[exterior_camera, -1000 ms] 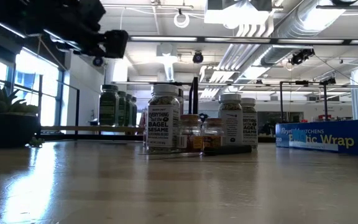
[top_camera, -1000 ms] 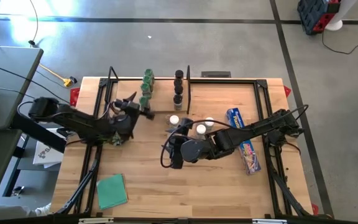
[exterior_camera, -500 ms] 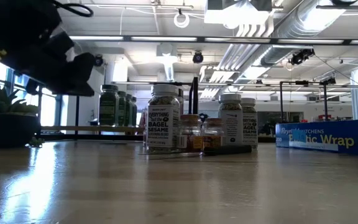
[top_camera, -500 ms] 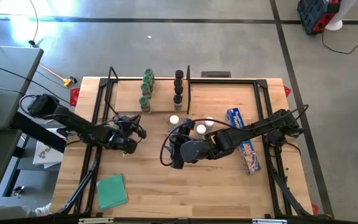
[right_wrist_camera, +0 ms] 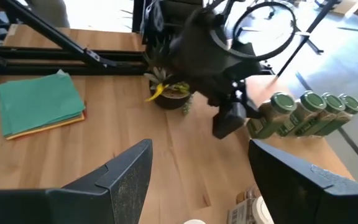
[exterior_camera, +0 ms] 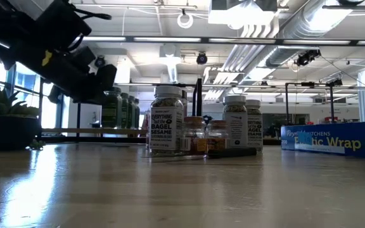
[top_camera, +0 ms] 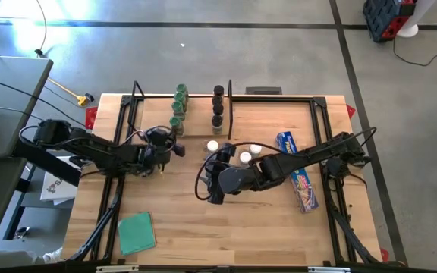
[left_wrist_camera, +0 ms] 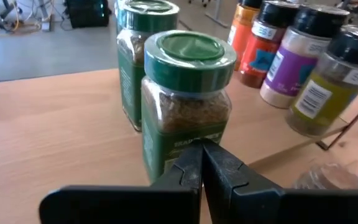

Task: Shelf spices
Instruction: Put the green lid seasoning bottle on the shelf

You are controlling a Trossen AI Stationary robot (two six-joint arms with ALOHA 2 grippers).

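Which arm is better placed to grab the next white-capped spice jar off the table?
Right. Its open pincer hangs well higher than the white-capped clear jars on the wooden table. The left pincer, shut and empty, points at the green-capped jar on the pale wooden shelf.

Two dark, near-black jointed arms, chunky housings. Left arm [top_camera: 97, 152]: black cable loops beside the wrist, a small yellow mark on the housing behind the left gripper [left_wrist_camera: 201, 163], whose fingers are slim, matte black, with a flat black crossbar behind them. Right arm [top_camera: 309, 155]: black cable loop beside the right gripper [right_wrist_camera: 197, 180], whose fingers are broad, dark grey, wedge-shaped.
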